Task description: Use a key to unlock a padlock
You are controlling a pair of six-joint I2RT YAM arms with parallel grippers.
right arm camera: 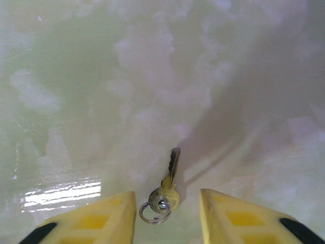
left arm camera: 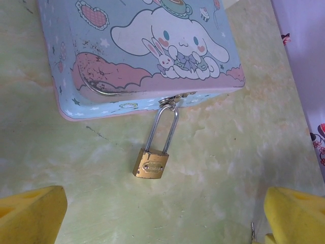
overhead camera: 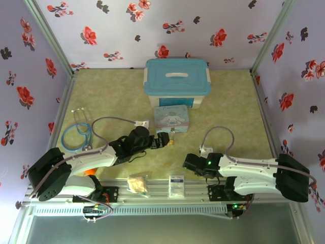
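So, padlock [left arm camera: 151,166]: lies flat just ahead of the left gripper [left arm camera: 162,206], centred on the gap between its fingers. I judge it is lined up there so the body can be steadied while the key goes in.
shackle [left arm camera: 162,127]: a thin silver U, closed, threaded through the small hasp [left arm camera: 172,99] on the tin's near edge. This tethers the lock to the tin.
lock body: small, brass-gold and blocky with softened corners, an oval stamp on its face. Its bottom end points back toward the left gripper; the keyhole itself cannot be made out.
key [right arm camera: 170,183]: flat on the table between the fingers of the right gripper [right arm camera: 166,192], blade pointing away from the wrist. Its brassy round head and a wire ring [right arm camera: 154,213] lie nearest the wrist.
right gripper: fingers parted, a gap on each side of the key, nothing pinched. The key lies loose.
left gripper: spread wide and empty.
fingers [right arm camera: 109,218]: yellow and wedge-shaped, dark at the base.
tin [left arm camera: 127,51]: beyond the padlock from the left gripper. It is pale blue with a cartoon lid, rounded corners and scuffed paint.
table [right arm camera: 76,76]: pale green, marbled and glossy. A thin key lying flat on so slick a surface will probably be awkward to lift.
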